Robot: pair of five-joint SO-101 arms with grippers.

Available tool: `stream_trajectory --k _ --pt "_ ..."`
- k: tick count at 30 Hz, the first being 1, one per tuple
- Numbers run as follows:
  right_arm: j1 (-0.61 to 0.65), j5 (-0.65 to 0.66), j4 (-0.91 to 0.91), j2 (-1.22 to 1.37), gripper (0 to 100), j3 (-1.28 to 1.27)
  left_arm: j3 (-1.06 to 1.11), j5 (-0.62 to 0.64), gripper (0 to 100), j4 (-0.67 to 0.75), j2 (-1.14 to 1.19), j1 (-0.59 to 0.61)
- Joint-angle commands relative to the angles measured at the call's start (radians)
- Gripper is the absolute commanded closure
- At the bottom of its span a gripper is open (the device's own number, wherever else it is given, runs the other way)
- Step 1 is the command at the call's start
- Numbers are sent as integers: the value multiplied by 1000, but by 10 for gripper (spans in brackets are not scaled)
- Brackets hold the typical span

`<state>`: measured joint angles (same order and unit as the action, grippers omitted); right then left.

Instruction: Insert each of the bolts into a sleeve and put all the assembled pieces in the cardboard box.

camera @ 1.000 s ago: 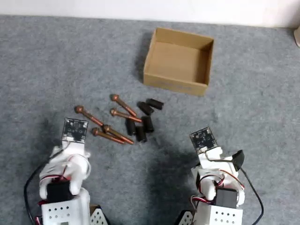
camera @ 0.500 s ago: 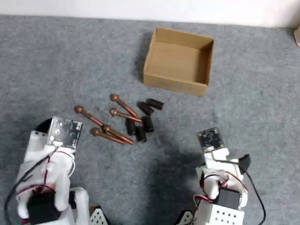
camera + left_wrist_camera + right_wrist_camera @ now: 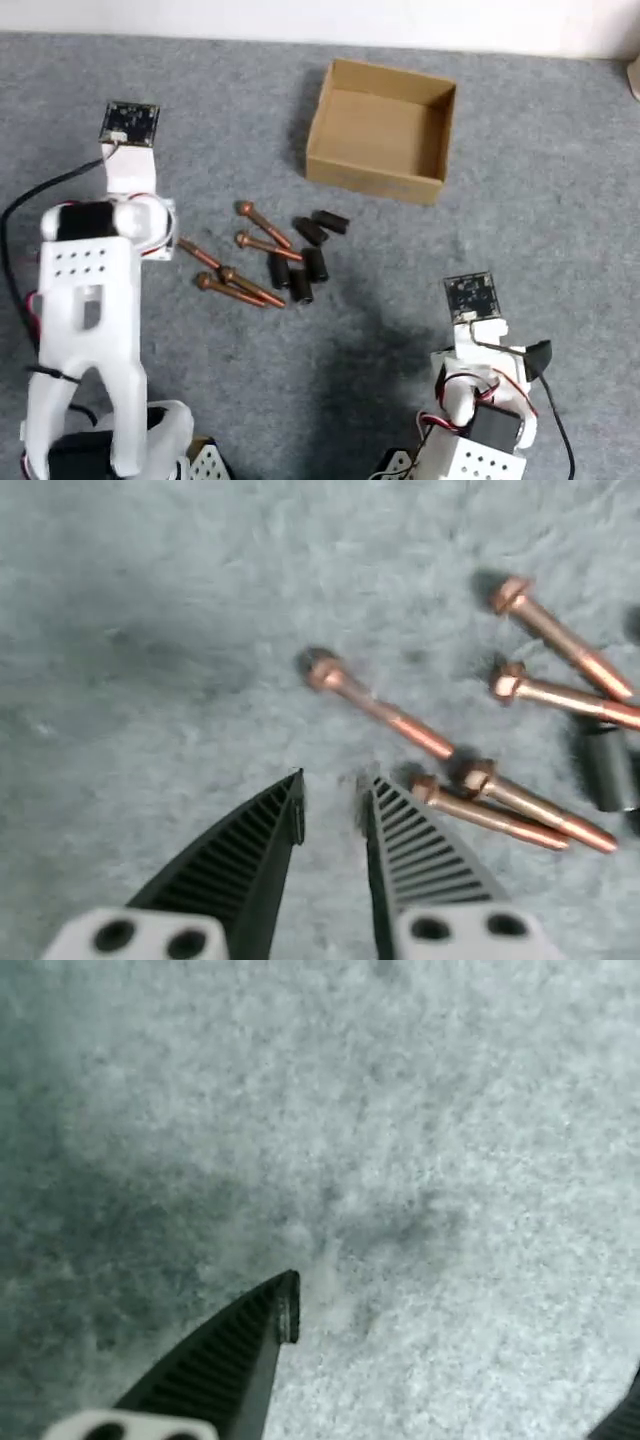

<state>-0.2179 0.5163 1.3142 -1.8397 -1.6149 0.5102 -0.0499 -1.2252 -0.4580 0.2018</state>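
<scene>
a grey carpet (image 3: pixel 540 230) covers the table, and a pale wall strip (image 3: pixel 300 15) runs along its far edge. the white left arm (image 3: pixel 88 290) stands tall at 1 side of the pile and its body hides the head end of 1 bolt in the high view; the right arm (image 3: pixel 480 410) sits low at the near edge, well apart from the parts. the cardboard box (image 3: pixel 345 165) lies open beyond the pile, brown, square, with nothing inside it. 5 copper-coloured bolts (image 3: pixel 263 224) lie loose on the carpet, each with a rounded flanged head and a smooth shank, 2 of them side by side and touching. just beside them are 5 short black sleeves (image 3: pixel 315 263), dull tubes lying on their sides, none with a bolt in it. the left gripper (image 3: pixel 333 808) hangs over bare carpet near the closest bolt (image 3: pixel 375 705), its ribbed black fingers (image 3: pixel 250 865) parted by a narrow gap and holding nothing. the right gripper (image 3: pixel 460 1355) is spread wide over bare carpet, 1 finger (image 3: pixel 255 1345) in plain sight and the other at the picture's corner, with nothing between them.
</scene>
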Motion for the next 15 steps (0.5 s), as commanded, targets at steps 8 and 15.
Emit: stream_trajectory --k 8,15 --pt "104 -48 -39 82 535 151 173 69 892 103 -133 -170" --pt "216 -176 -88 585 535 472 288 68 892 170 -197 -163"
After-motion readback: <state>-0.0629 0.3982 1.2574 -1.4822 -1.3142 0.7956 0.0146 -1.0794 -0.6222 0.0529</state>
